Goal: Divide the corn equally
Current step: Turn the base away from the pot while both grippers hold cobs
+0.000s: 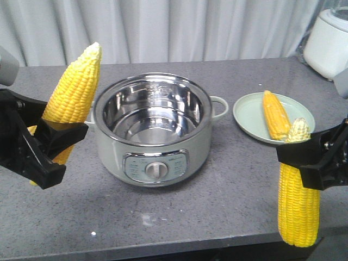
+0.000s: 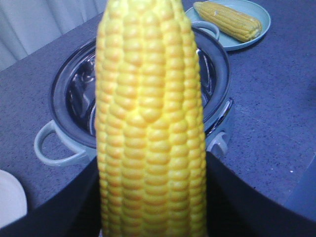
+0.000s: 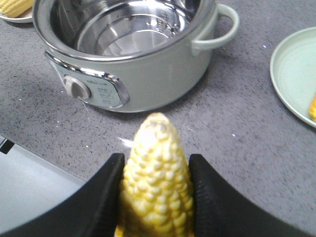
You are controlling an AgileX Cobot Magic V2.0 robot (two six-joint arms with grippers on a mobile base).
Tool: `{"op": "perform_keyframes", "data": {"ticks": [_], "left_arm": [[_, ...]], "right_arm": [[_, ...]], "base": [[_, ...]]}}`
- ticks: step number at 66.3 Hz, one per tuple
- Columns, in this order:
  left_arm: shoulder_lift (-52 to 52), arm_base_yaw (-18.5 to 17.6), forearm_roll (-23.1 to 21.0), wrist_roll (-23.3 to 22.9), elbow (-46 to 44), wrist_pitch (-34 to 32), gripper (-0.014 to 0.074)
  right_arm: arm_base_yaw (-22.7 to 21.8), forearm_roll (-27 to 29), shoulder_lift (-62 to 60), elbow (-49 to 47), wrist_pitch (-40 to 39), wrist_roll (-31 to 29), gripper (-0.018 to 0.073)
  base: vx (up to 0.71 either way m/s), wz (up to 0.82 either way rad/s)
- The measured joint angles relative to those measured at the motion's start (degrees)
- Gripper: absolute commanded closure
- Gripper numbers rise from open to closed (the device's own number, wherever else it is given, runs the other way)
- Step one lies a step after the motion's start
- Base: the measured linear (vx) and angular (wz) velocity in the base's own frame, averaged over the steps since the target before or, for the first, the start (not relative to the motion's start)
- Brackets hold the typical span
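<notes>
Both full: left claw (image 1: 57,133) clamps left cob (image 1: 73,87) left of pot (image 1: 152,157); right claw (image 1: 307,157) clamps right cob (image 1: 298,212) right of pot. Best lowered flat onto green plate (image 1: 247,114) before releasing.

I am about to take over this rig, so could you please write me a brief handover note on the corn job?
Left claw: shut on left cob, tip-up beside the pot.
Right claw: shut on right cob, tip-up by the green plate.
Done: plated cob lies on the green plate; fourth cob on a pale plate far left.
To do: place both held cobs, likely one per plate. Pot empty.
</notes>
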Motion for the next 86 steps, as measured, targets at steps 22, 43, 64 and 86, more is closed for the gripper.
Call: {"op": "perform_keyframes", "data": {"ticks": [22,43,64,86], "left_arm": [[0.0,0.0,0.0,0.0,0.0,0.0,0.0311],[0.0,0.0,0.0,0.0,0.0,0.0,0.0311],[0.0,0.0,0.0,0.0,0.0,0.0,0.0311],[0.0,0.0,0.0,0.0,0.0,0.0,0.0311]], "right_arm": [[0.0,0.0,0.0,0.0,0.0,0.0,0.0353],[0.0,0.0,0.0,0.0,0.0,0.0,0.0353],[0.0,0.0,0.0,0.0,0.0,0.0,0.0353],[0.0,0.0,0.0,0.0,0.0,0.0,0.0353]], "base": [[-0.05,-0.26],[-0.07,-0.28],[-0.08,-0.31],[-0.07,-0.28]]}}
